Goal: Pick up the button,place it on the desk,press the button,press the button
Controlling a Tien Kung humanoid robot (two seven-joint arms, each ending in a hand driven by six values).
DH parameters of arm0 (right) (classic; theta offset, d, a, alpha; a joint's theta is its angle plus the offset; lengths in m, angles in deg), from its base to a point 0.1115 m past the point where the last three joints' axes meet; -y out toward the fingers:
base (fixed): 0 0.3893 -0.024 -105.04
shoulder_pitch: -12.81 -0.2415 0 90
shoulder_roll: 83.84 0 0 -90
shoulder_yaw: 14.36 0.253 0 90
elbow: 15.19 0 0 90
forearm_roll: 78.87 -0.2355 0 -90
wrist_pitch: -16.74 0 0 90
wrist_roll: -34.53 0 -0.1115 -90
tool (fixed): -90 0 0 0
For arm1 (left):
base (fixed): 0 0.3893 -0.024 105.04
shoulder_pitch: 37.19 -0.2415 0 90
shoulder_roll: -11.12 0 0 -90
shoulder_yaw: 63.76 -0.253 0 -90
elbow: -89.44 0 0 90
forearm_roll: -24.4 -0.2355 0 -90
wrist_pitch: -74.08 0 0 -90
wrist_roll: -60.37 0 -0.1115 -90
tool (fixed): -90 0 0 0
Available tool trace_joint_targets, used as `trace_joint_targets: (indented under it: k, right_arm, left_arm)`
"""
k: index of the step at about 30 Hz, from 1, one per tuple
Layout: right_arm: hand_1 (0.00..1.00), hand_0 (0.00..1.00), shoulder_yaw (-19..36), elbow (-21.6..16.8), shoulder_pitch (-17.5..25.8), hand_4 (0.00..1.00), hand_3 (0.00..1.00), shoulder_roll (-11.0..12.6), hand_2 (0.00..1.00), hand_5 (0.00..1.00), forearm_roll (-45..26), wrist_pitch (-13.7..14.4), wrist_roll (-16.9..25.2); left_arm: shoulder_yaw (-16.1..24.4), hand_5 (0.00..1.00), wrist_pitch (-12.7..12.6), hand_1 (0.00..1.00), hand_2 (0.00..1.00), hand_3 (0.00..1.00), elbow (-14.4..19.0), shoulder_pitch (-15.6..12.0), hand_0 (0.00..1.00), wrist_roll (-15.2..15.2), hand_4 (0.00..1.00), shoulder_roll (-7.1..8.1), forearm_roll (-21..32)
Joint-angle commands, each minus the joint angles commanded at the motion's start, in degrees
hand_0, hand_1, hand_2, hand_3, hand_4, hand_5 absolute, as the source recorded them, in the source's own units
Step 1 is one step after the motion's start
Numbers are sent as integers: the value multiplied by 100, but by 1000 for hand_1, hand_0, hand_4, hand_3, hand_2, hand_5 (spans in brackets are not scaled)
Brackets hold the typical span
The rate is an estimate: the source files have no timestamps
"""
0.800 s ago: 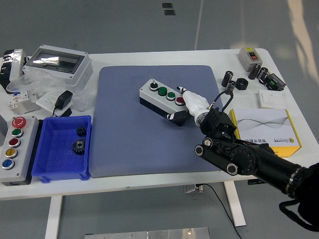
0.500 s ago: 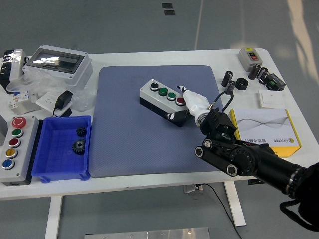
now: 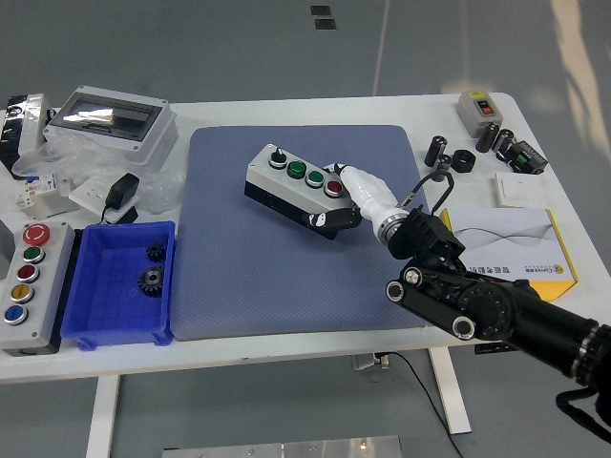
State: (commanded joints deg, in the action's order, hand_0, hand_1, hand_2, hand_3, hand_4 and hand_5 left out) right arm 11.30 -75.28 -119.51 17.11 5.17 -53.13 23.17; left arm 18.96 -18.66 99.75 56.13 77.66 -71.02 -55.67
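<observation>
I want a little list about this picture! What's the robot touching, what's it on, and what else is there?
touching: right hand holding the right end of the button box
box buttons: two green, one red, plus a black knob
box sits on: nothing, held just above the blue mat
blue bin: two black gears inside
far left: bigger button box with five coloured buttons
right side: yellow and white carton
left arm: not in view

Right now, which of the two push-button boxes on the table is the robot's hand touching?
The grey three-button box held above the blue mat, in the right hand. The five-button box at the table's left edge lies untouched.
</observation>
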Motion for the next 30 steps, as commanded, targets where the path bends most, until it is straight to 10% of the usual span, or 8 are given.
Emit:
trace_joint_targets:
  k: [6,12,23,24,29,30]
  right_arm:
    - [243,18,104,-936,191,2,204,824,269,2,-330,-715,915]
    - [242,30,-463,-1496,192,2,200,1575,264,2,-548,-849,1468]
    - [261,134,-783,-1213,176,2,206,1576,269,2,329,-716,1407]
    - [479,482,-833,-1181,156,133,286,1569,452,2,342,-716,1409]
    - [479,482,-966,-1116,82,133,286,1547,452,2,401,-696,1422]
    - [695,747,-975,-1112,74,2,651,1545,681,7,405,-693,1422]
  left_arm:
    - [7,236,-5,618,572,598,0,-11,637,-20,618,-28,-6]
    - [54,238,-15,616,572,597,0,-11,636,-9,618,-16,-69]
    - [81,239,-3,616,572,597,0,42,636,-19,616,-45,-146]
    - [85,240,-3,615,572,597,0,44,634,-17,617,-42,-150]
    - [92,240,-3,615,572,597,0,58,634,-17,617,-28,-158]
    - [91,241,-2,615,572,596,0,62,636,-18,615,-28,-158]
